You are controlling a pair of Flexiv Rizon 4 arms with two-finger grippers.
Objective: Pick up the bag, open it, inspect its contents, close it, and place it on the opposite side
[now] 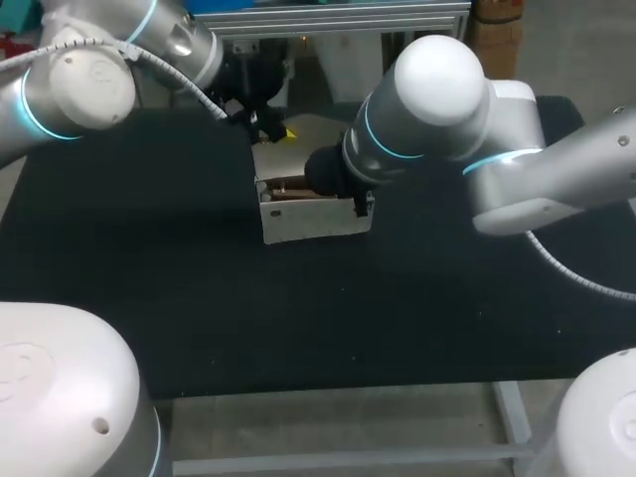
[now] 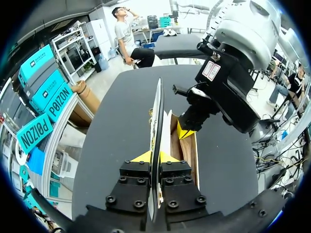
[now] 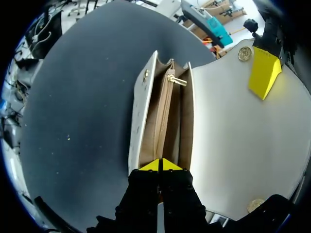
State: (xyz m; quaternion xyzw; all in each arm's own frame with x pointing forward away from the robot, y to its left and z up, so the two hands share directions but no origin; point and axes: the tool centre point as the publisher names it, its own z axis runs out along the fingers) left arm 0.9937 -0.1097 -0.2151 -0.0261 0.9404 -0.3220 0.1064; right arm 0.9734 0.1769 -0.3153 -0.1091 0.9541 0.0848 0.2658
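Centrally on the black worktop (image 1: pixel 149 248), somewhat nearer its far edge than its near edge, a white flap handbag (image 1: pixel 313 221) stands on its base with its mouth facing up. The flap (image 1: pixel 313 134) is thrown back toward the far edge, exposing a tan lining (image 3: pixel 150 126) and a middle pocket closed by a zip with a gold pull (image 3: pixel 176 80). The left gripper (image 1: pixel 270 129) comes in from the far left corner and is clamped on the free edge of the flap. In its own wrist view the flap (image 2: pixel 156 111) runs edge-on between the two yellow tips (image 2: pixel 155 156), which press on it from both sides. One yellow fingertip (image 3: pixel 264 73) of this gripper also shows in the right wrist view, lying on the inner face of the flap just beside a gold snap stud (image 3: pixel 244 54). The right gripper (image 1: pixel 363 204) hangs over the right-hand end of the bag, with its fingers reaching down into the open mouth (image 2: pixel 184 131). In its own wrist view the yellow tips (image 3: pixel 159 165) meet with no gap at the end of the zipped middle pocket, apparently pinching that end. The two grippers therefore sit at opposite parts of the bag, one on the flap edge and one at the end of the body.
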